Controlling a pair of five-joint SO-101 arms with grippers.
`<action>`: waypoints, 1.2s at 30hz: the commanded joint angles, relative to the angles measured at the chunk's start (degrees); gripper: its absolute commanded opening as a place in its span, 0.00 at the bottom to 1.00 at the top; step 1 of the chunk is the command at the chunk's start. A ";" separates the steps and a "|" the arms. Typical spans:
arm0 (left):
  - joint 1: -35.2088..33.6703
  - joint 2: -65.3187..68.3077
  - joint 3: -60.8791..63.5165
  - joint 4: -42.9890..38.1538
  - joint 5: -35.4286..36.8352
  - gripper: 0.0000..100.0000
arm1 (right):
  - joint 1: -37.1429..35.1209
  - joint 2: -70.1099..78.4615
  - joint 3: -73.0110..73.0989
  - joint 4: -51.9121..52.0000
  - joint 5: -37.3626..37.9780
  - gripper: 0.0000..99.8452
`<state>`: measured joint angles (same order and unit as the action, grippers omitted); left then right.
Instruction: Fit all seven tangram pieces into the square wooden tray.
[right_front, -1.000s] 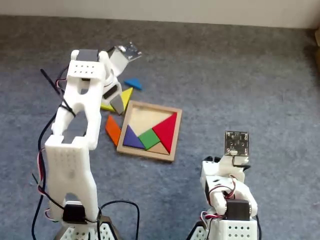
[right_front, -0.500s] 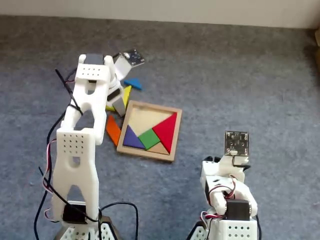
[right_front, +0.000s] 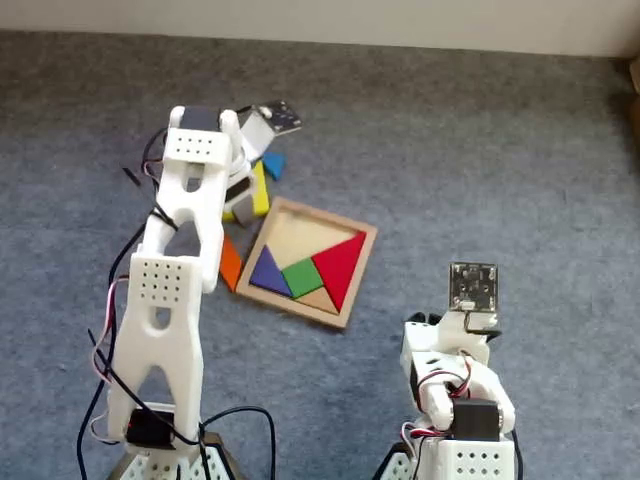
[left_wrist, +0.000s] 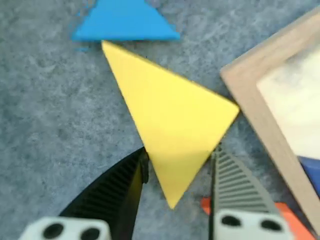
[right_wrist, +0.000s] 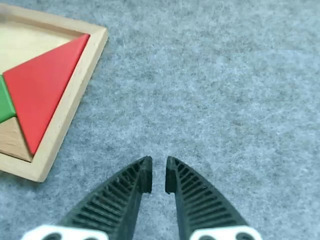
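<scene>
Left gripper (left_wrist: 180, 152) down at the carpet (right_front: 500, 150), closed partway onto the yellow triangle (left_wrist: 172, 117). Black finger (left_wrist: 120, 190) against 1 slanted edge, grey finger (left_wrist: 232, 185) against the other, the triangle's narrow tip between them.

Yellow triangle flat on the carpet, outside the tray (right_wrist: 67, 100), with 1 corner touching the tray's outer corner. Blue triangle (left_wrist: 122, 22) just past the yellow triangle's far corner, nearly touching it, also on the carpet. Orange piece (right_front: 229, 266) beside the tray's edge nearest the left arm, partly hidden under that arm in the high view.

Tray at a slant on the carpet. Inside it, 4 pieces packed together toward the side nearest the arm bases: red triangle (right_wrist: 45, 85), green square (right_front: 300, 277), purple triangle (right_front: 267, 273), tan triangle (right_front: 318, 296). Bare wood across the tray's other half, on the yellow triangle's side.

Right gripper (right_wrist: 155, 175) low over bare carpet, near the tray's side with the red triangle and well apart from the left gripper. Fingers almost together, a thin slit between the tips, nothing held.
</scene>
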<state>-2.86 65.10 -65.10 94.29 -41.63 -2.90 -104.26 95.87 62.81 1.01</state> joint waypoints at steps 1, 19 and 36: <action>-0.75 -0.22 -7.60 4.13 -0.18 0.16 | 1.27 -0.84 5.23 -0.13 0.62 0.07; 5.05 0.04 -17.36 6.24 13.80 0.28 | 1.27 -0.84 5.23 -0.13 0.62 0.07; 3.38 0.22 0.75 -5.36 13.71 0.28 | 1.27 -0.84 5.23 -0.13 0.62 0.07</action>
<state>1.89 65.19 -66.68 93.14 -28.26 -2.90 -104.26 95.87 62.81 1.01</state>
